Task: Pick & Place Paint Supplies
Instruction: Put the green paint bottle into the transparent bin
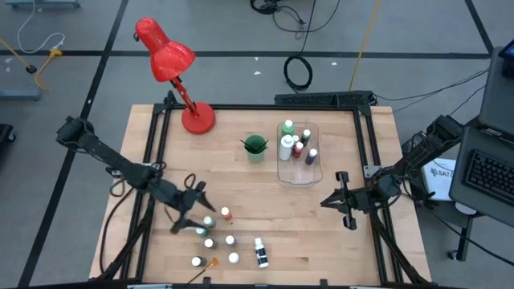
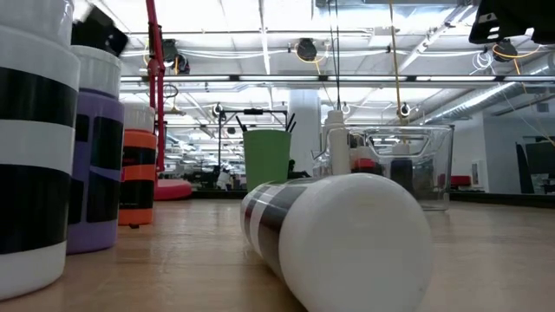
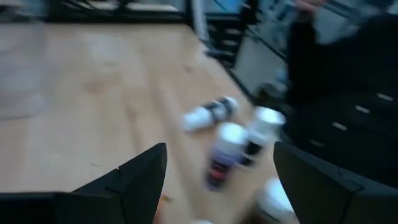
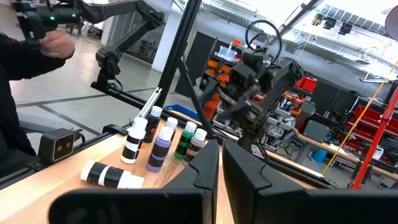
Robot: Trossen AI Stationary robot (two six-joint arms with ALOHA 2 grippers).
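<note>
A light wooden counter [image 1: 241, 185] stands on a grey floor crossed by dark tape lines, with cables lying beyond its far edge. At its far left corner sits a red desk lamp [image 1: 173, 68]. The left hand [image 1: 193, 215] hangs over the small paint bottles [image 1: 215, 241] clustered near the front edge, its fingers spread wide and holding nothing. One black-banded bottle [image 1: 260, 252] lies on its side there. Farther right, a green cup [image 1: 255, 148] holds dark brushes. The clear bin [image 1: 299, 171] beside it holds several upright bottles. The right hand [image 1: 344, 201] waits near the bin, pinched shut and empty.
</note>
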